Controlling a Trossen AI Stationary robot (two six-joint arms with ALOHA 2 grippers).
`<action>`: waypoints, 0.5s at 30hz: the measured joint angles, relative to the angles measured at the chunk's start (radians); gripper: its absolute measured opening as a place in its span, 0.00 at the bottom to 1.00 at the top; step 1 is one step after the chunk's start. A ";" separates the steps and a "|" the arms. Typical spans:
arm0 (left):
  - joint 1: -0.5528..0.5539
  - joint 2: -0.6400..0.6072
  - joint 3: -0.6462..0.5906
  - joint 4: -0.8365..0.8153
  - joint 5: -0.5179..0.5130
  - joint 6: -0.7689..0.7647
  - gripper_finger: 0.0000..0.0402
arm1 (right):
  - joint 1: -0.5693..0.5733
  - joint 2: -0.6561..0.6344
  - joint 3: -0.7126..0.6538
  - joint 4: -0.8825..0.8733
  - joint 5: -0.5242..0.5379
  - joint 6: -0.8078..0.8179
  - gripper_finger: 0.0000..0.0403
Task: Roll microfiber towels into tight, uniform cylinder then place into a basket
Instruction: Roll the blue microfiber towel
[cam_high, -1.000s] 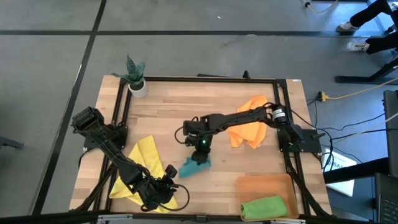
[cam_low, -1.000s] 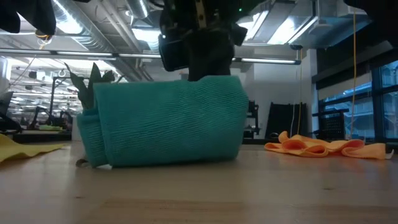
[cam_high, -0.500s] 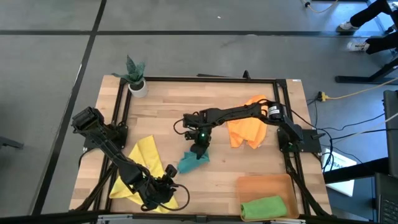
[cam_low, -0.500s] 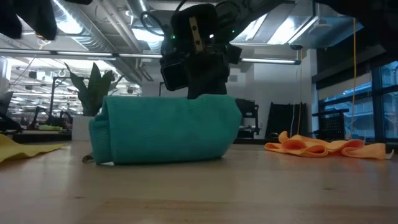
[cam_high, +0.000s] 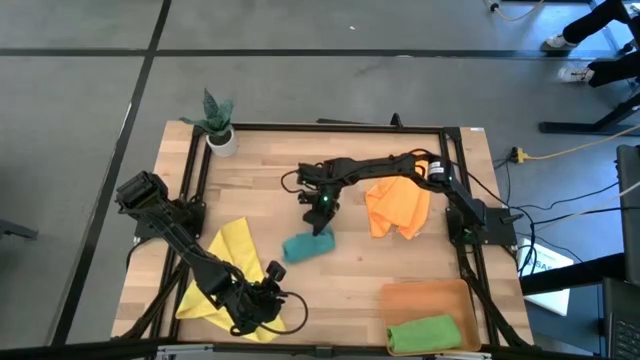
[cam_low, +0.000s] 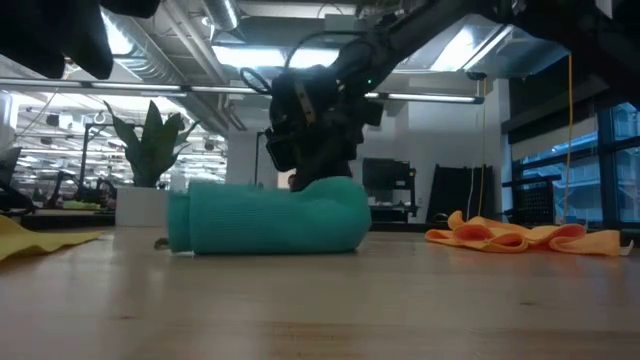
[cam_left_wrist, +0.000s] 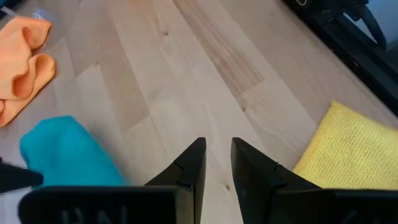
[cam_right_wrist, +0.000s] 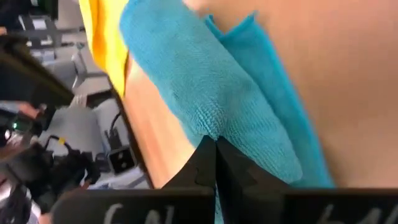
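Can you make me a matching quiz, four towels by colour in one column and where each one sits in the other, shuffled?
Column one:
1. green towel
2. teal towel
3. orange towel
4. yellow towel

Column two:
A. crumpled by the table's right edge
B. rolled, in the basket
C. spread flat near the left gripper
D. rolled, mid-table, at the right gripper

Pairs: 1-B, 2-D, 3-A, 4-C
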 joint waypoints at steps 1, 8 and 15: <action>0.000 0.000 0.000 0.000 0.000 0.000 0.17 | -0.007 0.003 0.000 0.005 0.015 0.001 0.00; 0.000 0.000 -0.001 -0.007 0.000 0.000 0.17 | -0.029 0.033 -0.001 0.017 0.119 -0.023 0.00; 0.000 0.000 -0.001 -0.017 0.000 -0.002 0.17 | -0.028 0.038 -0.001 0.018 0.223 -0.058 0.00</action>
